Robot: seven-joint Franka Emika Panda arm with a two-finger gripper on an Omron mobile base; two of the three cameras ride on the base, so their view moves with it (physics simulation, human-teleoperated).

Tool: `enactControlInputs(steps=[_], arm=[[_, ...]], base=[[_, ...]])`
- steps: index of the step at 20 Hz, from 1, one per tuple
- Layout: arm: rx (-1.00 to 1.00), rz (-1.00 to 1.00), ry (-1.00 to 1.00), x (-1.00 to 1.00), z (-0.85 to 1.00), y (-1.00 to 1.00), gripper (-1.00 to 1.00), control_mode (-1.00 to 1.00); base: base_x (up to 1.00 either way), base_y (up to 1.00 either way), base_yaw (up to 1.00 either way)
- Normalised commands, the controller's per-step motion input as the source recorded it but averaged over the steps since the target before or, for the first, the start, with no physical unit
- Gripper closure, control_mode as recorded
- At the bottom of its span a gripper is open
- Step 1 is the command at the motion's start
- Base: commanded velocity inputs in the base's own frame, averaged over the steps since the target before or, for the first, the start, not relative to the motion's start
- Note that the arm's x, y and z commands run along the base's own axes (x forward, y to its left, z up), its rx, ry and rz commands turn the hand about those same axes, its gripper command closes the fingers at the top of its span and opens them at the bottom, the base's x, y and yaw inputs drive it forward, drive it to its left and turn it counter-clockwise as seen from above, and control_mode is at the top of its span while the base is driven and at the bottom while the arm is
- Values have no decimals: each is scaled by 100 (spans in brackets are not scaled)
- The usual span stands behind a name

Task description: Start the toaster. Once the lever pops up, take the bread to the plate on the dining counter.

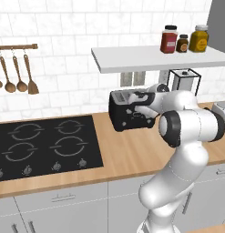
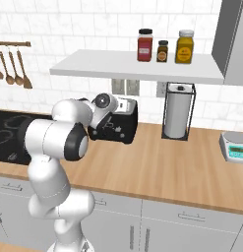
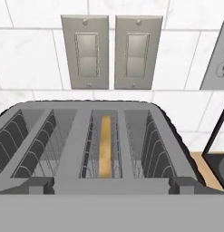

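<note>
- While the jaws (image 3: 111, 216) hang spread wide with nothing between them, the toaster (image 3: 93, 149) lies just ahead of and below them, its silvery slotted top facing up into the hand view.
- In the base views the black toaster (image 1: 127, 111) stands on the wooden bench (image 1: 132, 150) against the tiled wall, under the white shelf (image 1: 155, 58), with the wrist right over it.
- The bread (image 3: 104, 146) sits on edge down in one slot, just ahead of the jaws' midline, showing only a thin tan crust edge.
- Its long axis — like the slots' — runs straight away from the jaws toward the wall switches (image 3: 111, 52).
- The toaster's own long side runs across the jaws, left to right.
- I cannot make out the lever from here; it is probably on the long front face, toward me, so the coming move likely calls for shifting sideways and down — not reaching into the slots.
</note>
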Motion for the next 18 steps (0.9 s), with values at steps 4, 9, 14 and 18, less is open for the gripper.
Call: enactControlInputs(steps=[4,9,14,18], arm=[[0,1,2,0,0,11,-100,-100],[0,0,0,1,0,7,-100,-100],[0,0,0,7,0,1,-100,-100],[0,0,0,13,0,0,-100,-100]], base=[[0,0,0],[0,0,0],[0,0,0],[0,0,0]])
